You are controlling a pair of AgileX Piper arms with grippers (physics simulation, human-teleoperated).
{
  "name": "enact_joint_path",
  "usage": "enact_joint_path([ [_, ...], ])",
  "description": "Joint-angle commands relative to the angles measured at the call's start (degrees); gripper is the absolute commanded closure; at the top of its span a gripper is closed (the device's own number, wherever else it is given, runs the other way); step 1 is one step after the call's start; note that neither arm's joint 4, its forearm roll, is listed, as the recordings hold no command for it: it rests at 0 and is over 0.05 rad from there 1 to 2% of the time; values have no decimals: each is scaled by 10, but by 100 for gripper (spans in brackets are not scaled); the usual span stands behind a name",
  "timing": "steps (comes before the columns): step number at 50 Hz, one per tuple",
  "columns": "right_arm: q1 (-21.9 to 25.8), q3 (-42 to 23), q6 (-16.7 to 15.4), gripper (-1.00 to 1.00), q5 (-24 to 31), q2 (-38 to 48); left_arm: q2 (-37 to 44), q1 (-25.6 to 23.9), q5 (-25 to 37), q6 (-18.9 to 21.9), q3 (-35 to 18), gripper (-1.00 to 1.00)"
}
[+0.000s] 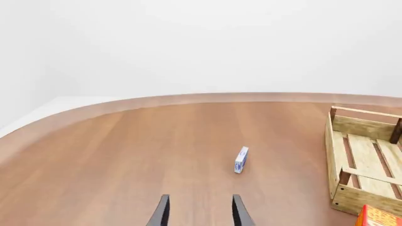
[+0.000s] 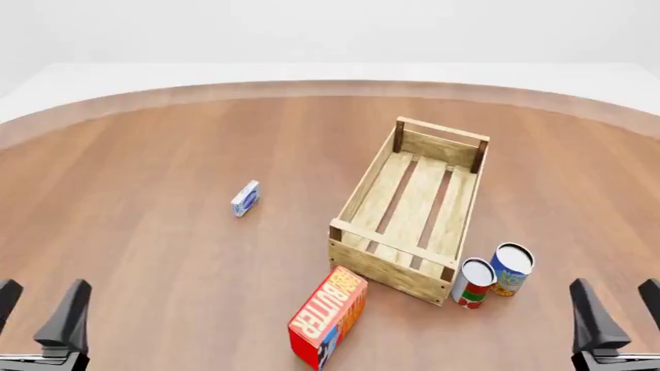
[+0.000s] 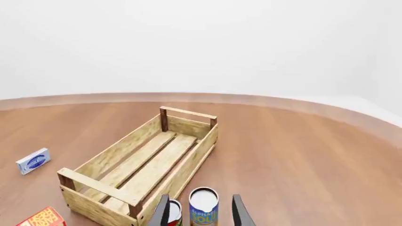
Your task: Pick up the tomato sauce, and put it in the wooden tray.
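On the brown desk (image 2: 154, 255) stand two cans, one crate, one butter box and one small blue-and-white box. The tomato sauce (image 2: 474, 283), a small can with a red and green label and a pale top, stands upright on the desk just beside the near right corner of the wooden tray (image 2: 410, 209), outside it, and it touches or nearly touches the slightly larger blue-and-orange can (image 2: 511, 269) on its right. In the right wrist view the tomato sauce (image 3: 172, 214) shows only partly, behind one finger of the right pincer (image 3: 199, 212), with the blue-and-orange can (image 3: 203, 207) between the two fingers' outlines but farther off. The wooden tray (image 3: 148, 165) holds nothing; its slatted bottom lies bare between low slat sides and darker corner posts. The red-orange butter box (image 2: 328, 317) stands tilted on the desk near the tray's near end, to the left of the cans. The small blue-and-white box (image 2: 246, 199) lies alone, well apart to the left of the tray. There are two pincers: the left pincer (image 2: 39, 313) sits at the near left edge with its fingers apart and nothing between them, and the right pincer (image 2: 617, 309) sits at the near right edge, likewise spread and holding nothing. In the left wrist view the left pincer (image 1: 199, 212) points toward the small blue-and-white box (image 1: 241, 159).
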Motion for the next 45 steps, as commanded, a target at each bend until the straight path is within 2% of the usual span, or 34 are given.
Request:
enact_joint_path([
  [1, 1, -1, -1, -100, 7, 1, 0, 0, 0, 0, 0, -100],
  [18, 7, -11, 11, -100, 30, -2, 0, 0, 0, 0, 0, -100],
  [45, 49, -24, 1, -100, 52, 39, 0, 0, 0, 0, 0, -100],
])
